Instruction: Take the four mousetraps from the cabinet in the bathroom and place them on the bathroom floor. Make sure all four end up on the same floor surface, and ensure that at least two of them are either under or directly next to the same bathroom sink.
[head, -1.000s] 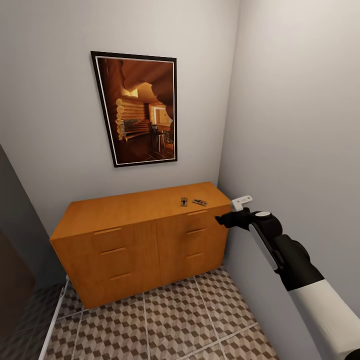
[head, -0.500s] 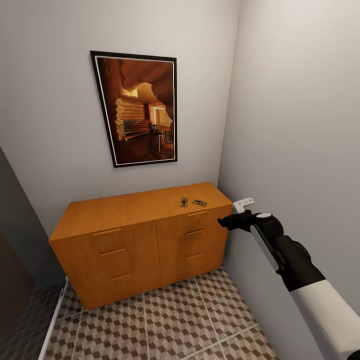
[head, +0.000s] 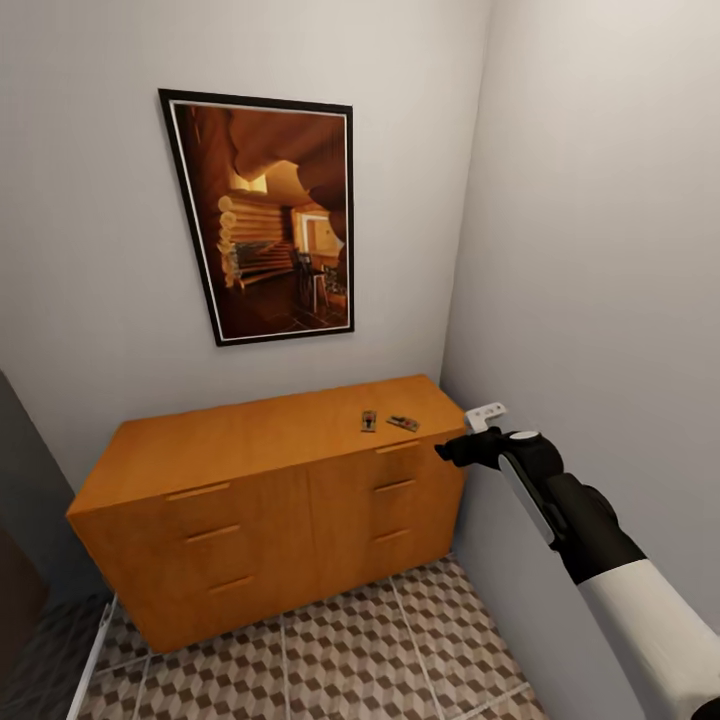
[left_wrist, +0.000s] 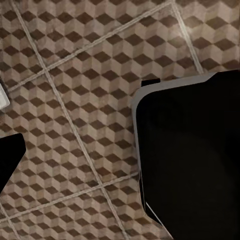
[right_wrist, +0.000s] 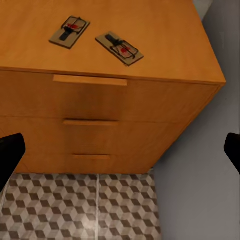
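Mousetraps (right_wrist: 95, 40): two on cabinet (head: 260, 440) top. Right end effector (head: 447, 452) beside cabinet corner, spread wide, empty.

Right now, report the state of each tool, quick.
Left tool: cannot be told; its wrist view shows dark shapes over the bathroom floor.
Right tool: open, holding nothing, short of the cabinet.
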